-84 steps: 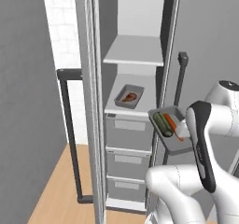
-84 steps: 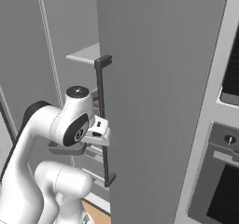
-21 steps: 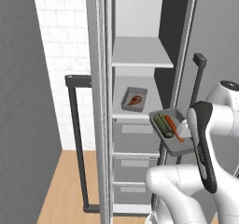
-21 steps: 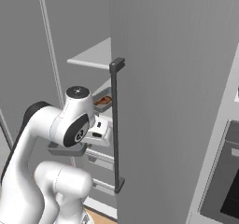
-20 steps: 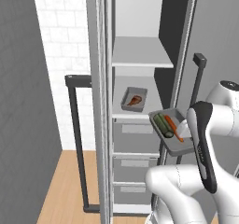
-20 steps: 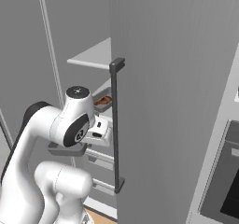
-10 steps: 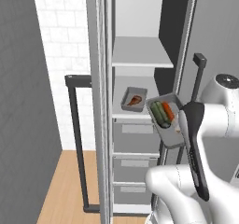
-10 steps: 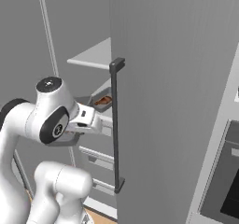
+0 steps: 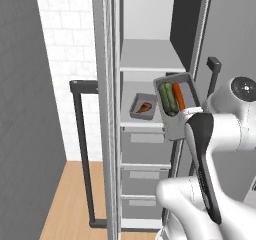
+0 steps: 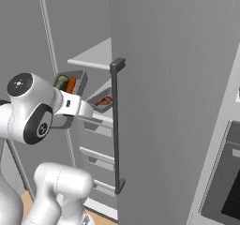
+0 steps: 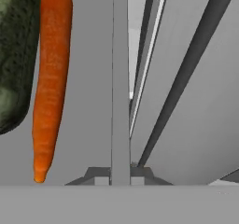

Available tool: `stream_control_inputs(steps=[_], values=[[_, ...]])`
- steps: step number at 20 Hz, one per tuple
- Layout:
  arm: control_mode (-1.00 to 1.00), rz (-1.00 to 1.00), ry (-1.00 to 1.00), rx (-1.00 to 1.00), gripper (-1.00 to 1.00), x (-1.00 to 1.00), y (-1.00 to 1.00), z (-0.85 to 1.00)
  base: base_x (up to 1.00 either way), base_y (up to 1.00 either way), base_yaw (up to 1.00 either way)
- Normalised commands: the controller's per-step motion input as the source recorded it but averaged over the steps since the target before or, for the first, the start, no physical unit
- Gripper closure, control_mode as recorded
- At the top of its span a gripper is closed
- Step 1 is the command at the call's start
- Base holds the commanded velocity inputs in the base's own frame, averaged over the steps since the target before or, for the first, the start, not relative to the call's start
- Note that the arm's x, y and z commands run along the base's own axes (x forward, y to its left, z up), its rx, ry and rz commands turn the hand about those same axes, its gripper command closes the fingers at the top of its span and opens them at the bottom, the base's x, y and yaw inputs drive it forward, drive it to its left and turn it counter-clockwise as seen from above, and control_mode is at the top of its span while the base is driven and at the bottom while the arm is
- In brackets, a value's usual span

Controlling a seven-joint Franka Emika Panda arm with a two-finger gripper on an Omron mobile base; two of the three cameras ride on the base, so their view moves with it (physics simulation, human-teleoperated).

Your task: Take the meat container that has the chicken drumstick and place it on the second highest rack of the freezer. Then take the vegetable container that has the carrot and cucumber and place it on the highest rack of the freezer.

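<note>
A white robot arm holds a grey rectangular tray (image 9: 176, 115) at centre frame of the left base view, in front of the open tall grey freezer (image 9: 150, 44). The tray tilts steeply, its open face turned toward the camera, with the dark green stubby cucumber (image 9: 167, 98) and the slim orange carrot (image 9: 178, 95) lying side by side inside. The gripper (image 9: 192, 115) is closed on the tray's right rim, with the fingertips visible on either side of it in the hand view. In the hand view the carrot (image 11: 50, 78) runs down the upper left, the cucumber (image 11: 16, 55) cut off at the left edge. A second grey tray (image 9: 143, 107) with the reddish-brown chicken drumstick (image 9: 145, 107) sits on the lower shelf, left of the held tray. The upper pale grey shelf (image 9: 150, 63) lies above both. In the right base view the freezer door with its dark bar handle (image 10: 117, 125) hides most of the interior.
</note>
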Motion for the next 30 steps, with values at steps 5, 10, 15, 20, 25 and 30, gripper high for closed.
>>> stream_control_inputs(steps=[5, 10, 15, 20, 25, 30], values=[[-1.00, 0.00, -0.05, 0.07, 1.00, 0.49, 0.05, 0.57, 0.00, 0.00, 0.00], [-1.00, 0.00, 0.00, 0.05, 1.00, 0.82, 0.26, 0.43, 0.00, 0.00, 0.00], [-1.00, 0.00, -0.01, 0.04, 1.00, 0.69, 0.16, 0.24, 0.00, 0.00, 0.00], [-1.00, -0.07, -0.10, 0.11, 1.00, 0.67, -0.13, 0.00, 0.00, 0.00, 0.00], [-1.00, -0.10, -0.09, 0.15, 1.00, 0.55, -0.19, 0.04, 0.00, 0.00, 0.00], [-1.00, -0.03, 0.00, 0.01, 1.00, 0.55, 0.15, 0.25, 0.00, 0.00, 0.00]])
